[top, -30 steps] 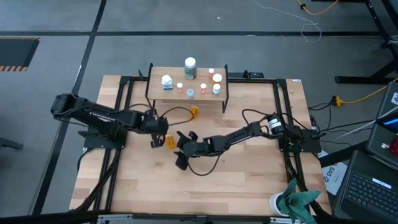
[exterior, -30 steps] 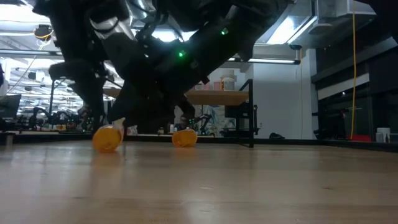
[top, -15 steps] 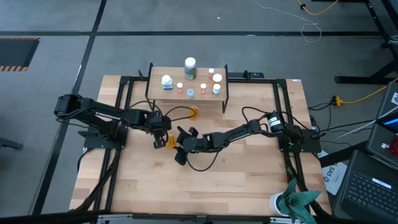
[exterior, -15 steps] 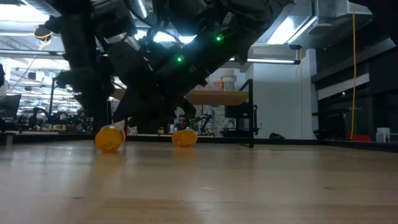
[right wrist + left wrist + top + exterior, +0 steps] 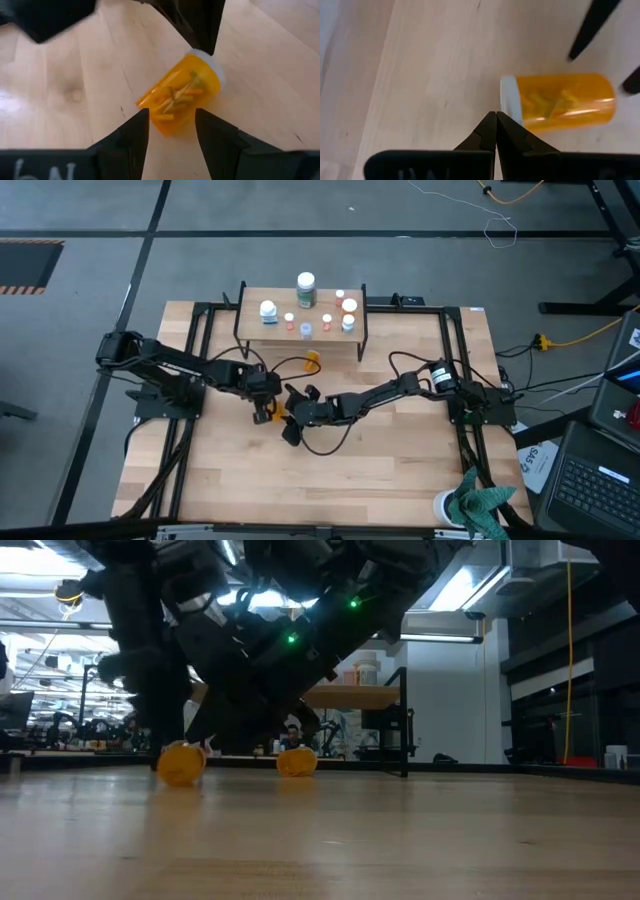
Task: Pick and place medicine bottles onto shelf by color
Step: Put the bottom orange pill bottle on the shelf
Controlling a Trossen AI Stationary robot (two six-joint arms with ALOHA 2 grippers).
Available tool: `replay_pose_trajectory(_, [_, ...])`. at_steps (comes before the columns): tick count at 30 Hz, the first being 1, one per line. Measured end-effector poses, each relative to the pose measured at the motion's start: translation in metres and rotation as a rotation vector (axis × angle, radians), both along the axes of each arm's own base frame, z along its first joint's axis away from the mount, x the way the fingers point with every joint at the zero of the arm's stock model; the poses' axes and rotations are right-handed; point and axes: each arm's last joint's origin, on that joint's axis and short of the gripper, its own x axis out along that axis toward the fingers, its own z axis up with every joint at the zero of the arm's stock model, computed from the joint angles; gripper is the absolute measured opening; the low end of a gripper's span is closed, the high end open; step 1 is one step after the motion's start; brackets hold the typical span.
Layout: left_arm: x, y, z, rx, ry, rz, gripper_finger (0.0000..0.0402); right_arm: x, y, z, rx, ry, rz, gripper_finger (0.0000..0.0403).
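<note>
An orange medicine bottle (image 5: 560,102) with a white cap (image 5: 507,102) lies on its side on the table, between my two grippers. My left gripper (image 5: 495,116) is shut, its tips slanting down right beside the cap. My right gripper (image 5: 172,127) is open and comes from the other side, one finger on each side of the bottle's bottom end (image 5: 162,120). In the high view the bottle (image 5: 275,412) shows between the left gripper (image 5: 264,408) and the right gripper (image 5: 290,412). The shelf (image 5: 255,328) stands at the far edge with several bottles on it. My left gripper has its shut fingertips (image 5: 490,125) at the rim of the white cap (image 5: 506,112), slanting down from the table's left. I cannot tell whether they touch it. My right gripper's fingers (image 5: 135,132) flank the bottle's bottom end; whether they touch it, I cannot tell.
A second orange bottle (image 5: 312,360) lies on the table just in front of the shelf, also seen in the low view (image 5: 296,762). A white cup with teal cloth (image 5: 470,505) stands at the near right corner. Bare tabletop lies toward the near edge.
My left gripper has moved down and toward the table's right, closing in on the bottle's cap, and stays shut.
</note>
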Motion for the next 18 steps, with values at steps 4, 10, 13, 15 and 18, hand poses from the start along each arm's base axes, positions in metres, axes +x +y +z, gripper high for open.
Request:
replay_pose_trajectory(4, [0.007,-0.005,0.011,-0.002,-0.035,-0.015,0.0,0.0,0.0,-0.005,0.001,0.008,-0.001,0.0162])
replay_pose_trajectory(10, [0.014,-0.01,0.023,-0.004,-0.061,-0.038,0.0,0.001,0.001,-0.032,0.028,0.055,-0.009,0.0162])
replay_pose_trajectory(13, [0.013,-0.013,0.028,0.021,-0.031,-0.037,0.0,0.002,0.002,-0.036,0.058,0.051,-0.035,0.0162])
replay_pose_trajectory(15, [0.011,-0.013,0.029,0.061,0.008,-0.027,0.0,0.002,0.003,-0.036,0.056,0.045,-0.04,0.0162])
replay_pose_trajectory(18, [-0.001,-0.011,0.027,0.101,0.143,-0.013,0.0,0.004,0.011,-0.03,0.047,0.038,-0.014,0.0162])
